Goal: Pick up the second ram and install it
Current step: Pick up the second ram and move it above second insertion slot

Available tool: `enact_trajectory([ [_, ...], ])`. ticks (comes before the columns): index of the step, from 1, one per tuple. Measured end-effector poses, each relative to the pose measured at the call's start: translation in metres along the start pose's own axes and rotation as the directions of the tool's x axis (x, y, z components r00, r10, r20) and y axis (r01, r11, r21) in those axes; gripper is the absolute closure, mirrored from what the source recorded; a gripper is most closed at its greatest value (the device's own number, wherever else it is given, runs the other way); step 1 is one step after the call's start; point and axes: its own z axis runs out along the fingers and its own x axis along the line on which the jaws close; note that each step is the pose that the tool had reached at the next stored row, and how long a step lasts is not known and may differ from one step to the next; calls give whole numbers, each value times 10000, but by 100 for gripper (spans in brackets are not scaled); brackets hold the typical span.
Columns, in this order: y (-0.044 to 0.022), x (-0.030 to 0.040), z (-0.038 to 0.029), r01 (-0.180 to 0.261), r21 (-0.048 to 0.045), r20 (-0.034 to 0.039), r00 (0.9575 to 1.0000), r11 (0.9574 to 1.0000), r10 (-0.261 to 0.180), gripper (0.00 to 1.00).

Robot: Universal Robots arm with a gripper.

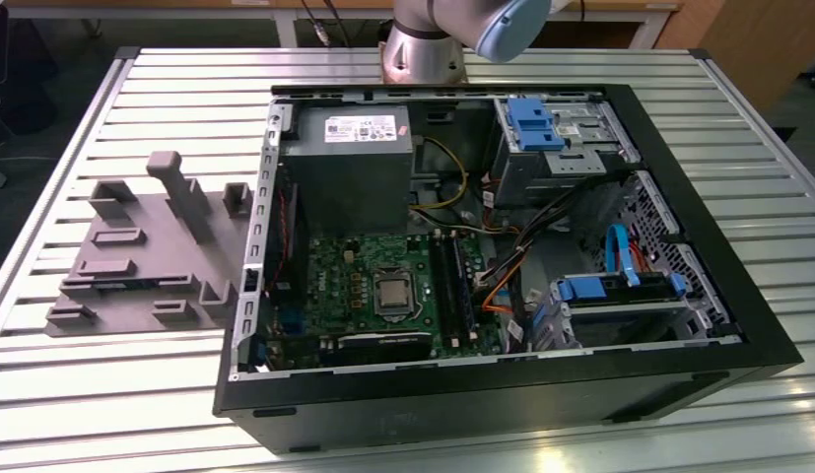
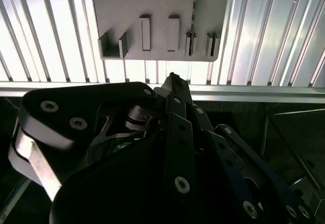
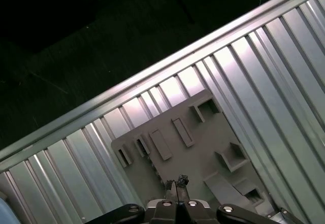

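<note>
The second ram (image 2: 194,10) shows as a thin dark strip standing on edge in the grey holder block (image 2: 152,5). In the exterior view the ram (image 1: 118,285) is a faint green line low in the holder block (image 1: 144,256), on the exterior view's left beside the computer case. My gripper (image 3: 176,180) hangs high above the holder block (image 3: 203,148). Its fingertips (image 2: 172,77) are shut together with nothing between them. The green motherboard (image 1: 368,286) lies in the case, with its long black slots (image 1: 453,281) running beside the processor socket.
The open black computer case (image 1: 512,394) takes up the middle of the ribbed metal table (image 1: 118,118). Inside it are a grey power supply (image 1: 348,158), blue drive brackets (image 1: 532,123) and loose cables (image 1: 506,276). The arm's base (image 1: 427,49) stands behind the case. Past the table's edge is dark floor (image 3: 76,41).
</note>
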Motion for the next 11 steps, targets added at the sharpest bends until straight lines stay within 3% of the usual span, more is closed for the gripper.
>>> enact_trajectory([
  [8, 0, 0, 2, 53, -1, -3, 10000, 10000, -53, 89],
  [11, 2, 2, 13, 494, -13, -22, 9988, 9988, -494, 89],
])
